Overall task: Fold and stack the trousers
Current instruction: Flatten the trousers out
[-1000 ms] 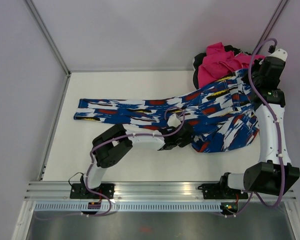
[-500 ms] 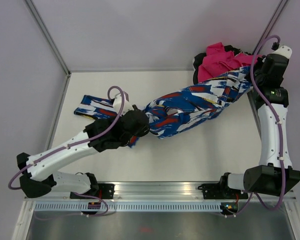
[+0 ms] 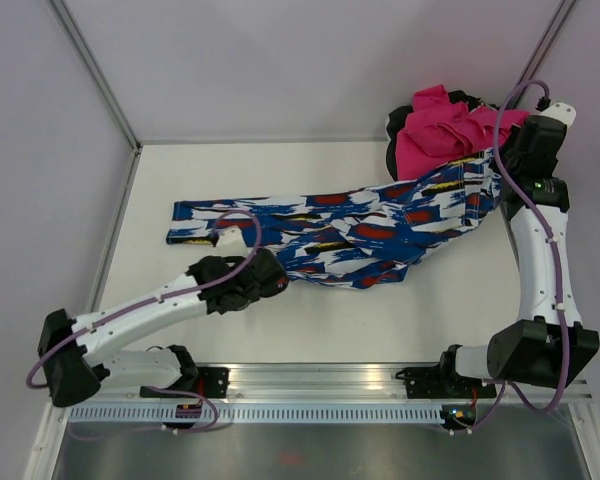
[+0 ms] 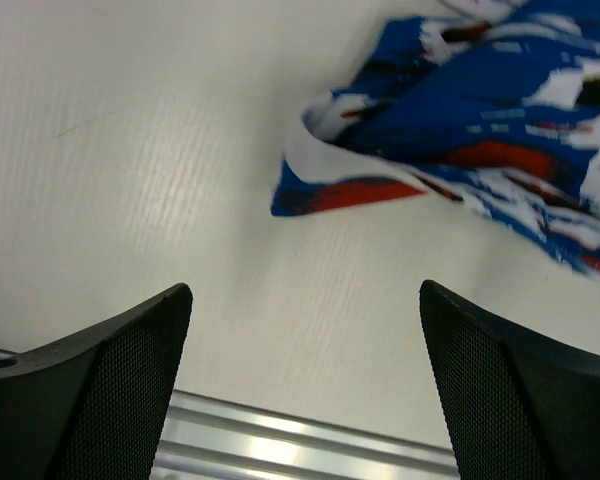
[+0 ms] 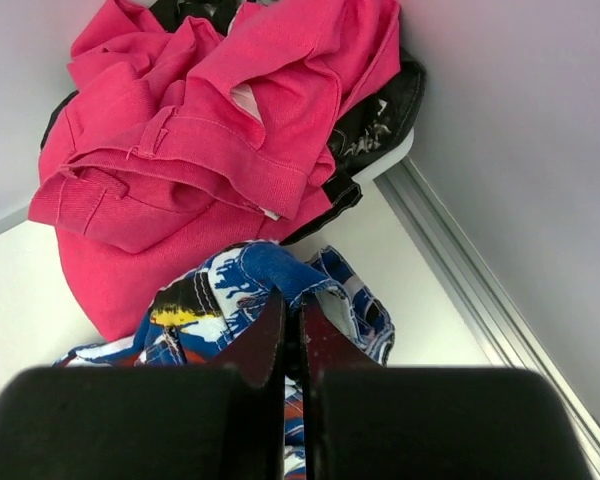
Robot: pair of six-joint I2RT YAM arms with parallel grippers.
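Observation:
The trousers [image 3: 360,225], royal blue with white, red, black and yellow blotches, lie stretched across the table from the far left to the back right. My right gripper [image 3: 499,170] is shut on their bunched right end, and in the right wrist view the closed fingers [image 5: 325,345] pinch a blue fold of the trousers [image 5: 280,275]. My left gripper [image 3: 273,276] hovers at the near edge of the cloth, open and empty. From the left wrist, its wide-apart fingers [image 4: 130,380] frame bare table, with a loose edge of the trousers [image 4: 460,130] beyond them.
A pink garment [image 3: 440,125] is heaped on a black one [image 3: 395,150] in the back right corner, right behind the held end. The side wall's metal rail [image 5: 480,270] runs close to the right gripper. A metal rail [image 4: 300,455] borders the table's near edge.
My left gripper has opened and let go of the trousers, moving up and to the left. The cloth, bunched half a second ago, now lies longer and flatter. The right gripper kept its hold.

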